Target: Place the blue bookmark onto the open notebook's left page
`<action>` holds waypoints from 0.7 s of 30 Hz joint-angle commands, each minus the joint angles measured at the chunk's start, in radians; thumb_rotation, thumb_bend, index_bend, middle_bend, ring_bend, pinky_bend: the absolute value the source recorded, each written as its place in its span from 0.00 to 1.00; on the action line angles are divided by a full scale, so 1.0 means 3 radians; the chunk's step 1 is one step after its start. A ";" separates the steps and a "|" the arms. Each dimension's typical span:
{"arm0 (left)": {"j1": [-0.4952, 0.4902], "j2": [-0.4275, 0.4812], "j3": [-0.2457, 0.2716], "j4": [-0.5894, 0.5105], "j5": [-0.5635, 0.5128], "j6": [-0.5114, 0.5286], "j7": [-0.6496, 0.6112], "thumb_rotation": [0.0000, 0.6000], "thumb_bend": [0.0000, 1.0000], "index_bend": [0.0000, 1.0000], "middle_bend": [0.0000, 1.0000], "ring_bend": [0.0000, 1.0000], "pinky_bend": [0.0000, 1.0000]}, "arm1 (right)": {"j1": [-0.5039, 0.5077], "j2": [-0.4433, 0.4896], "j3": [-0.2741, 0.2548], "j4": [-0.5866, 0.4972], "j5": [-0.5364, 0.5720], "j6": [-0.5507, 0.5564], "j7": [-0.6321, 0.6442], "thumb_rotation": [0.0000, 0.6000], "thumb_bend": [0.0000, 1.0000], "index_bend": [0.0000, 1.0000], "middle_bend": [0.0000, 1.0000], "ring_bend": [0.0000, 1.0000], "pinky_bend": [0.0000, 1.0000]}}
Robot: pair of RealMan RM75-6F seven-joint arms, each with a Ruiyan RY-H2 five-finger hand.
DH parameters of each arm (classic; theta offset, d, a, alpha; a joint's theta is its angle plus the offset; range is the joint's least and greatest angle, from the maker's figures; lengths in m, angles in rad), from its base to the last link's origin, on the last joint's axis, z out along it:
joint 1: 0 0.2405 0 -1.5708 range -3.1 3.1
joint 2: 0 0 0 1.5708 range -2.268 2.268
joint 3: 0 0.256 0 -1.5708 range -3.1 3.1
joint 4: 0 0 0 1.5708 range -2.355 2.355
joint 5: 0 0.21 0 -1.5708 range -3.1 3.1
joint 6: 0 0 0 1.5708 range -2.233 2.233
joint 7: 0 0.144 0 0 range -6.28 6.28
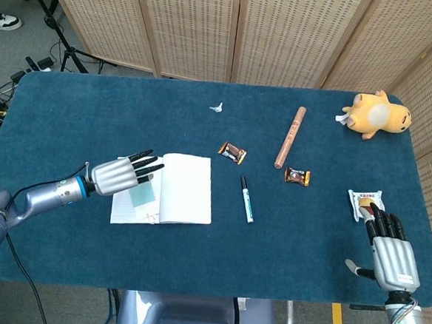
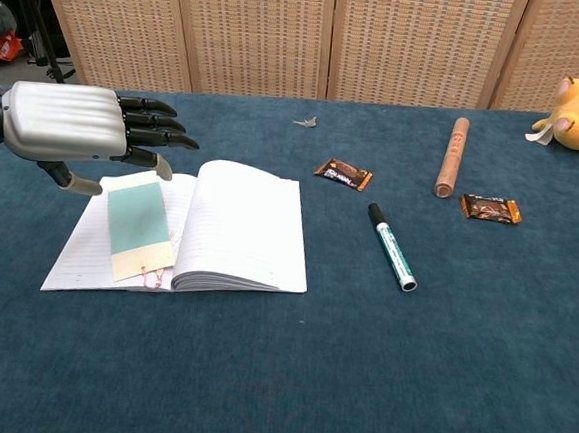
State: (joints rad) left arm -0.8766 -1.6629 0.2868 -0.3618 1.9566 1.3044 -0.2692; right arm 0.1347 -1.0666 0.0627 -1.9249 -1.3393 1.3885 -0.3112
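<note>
The left robot hand (image 2: 71, 124) hovers just above the notebook's outer edge, fingers spread and holding nothing. Beneath its fingertips the blue bookmark (image 2: 139, 222) lies flat on the left page of the open notebook (image 2: 243, 228), near the surface's left front part. From where I stand the placing looks done; only drawing the arm clear seems left. The right robot hand (image 1: 392, 252) rests at the surface's right front corner, fingers extended and empty.
</note>
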 commanded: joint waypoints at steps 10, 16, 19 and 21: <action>0.0058 -0.0051 -0.0109 -0.0099 -0.0189 -0.0016 -0.0171 1.00 0.25 0.42 0.00 0.00 0.00 | -0.0004 0.0009 -0.0003 -0.0002 -0.0011 0.0002 0.0026 1.00 0.10 0.00 0.00 0.00 0.00; 0.0117 0.0230 -0.0266 -0.0724 -0.0486 -0.0265 -0.0409 1.00 0.26 0.45 0.00 0.00 0.00 | -0.0010 0.0030 -0.0015 -0.0022 -0.0055 0.0006 0.0056 1.00 0.10 0.00 0.00 0.00 0.00; 0.0131 0.0433 -0.0334 -0.1152 -0.0631 -0.0387 -0.0481 1.00 0.26 0.46 0.00 0.00 0.00 | -0.0016 0.0039 -0.0026 -0.0040 -0.0085 0.0016 0.0062 1.00 0.10 0.00 0.00 0.00 0.00; 0.0130 0.0615 -0.0378 -0.1526 -0.0730 -0.0487 -0.0465 1.00 0.26 0.46 0.00 0.00 0.00 | -0.0022 0.0047 -0.0031 -0.0050 -0.0108 0.0027 0.0071 1.00 0.10 0.00 0.00 0.00 0.00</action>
State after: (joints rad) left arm -0.8442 -1.5673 0.2057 -0.6621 1.7999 1.2157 -0.3886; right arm 0.1292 -1.0538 0.0544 -1.9382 -1.3695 1.3948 -0.2914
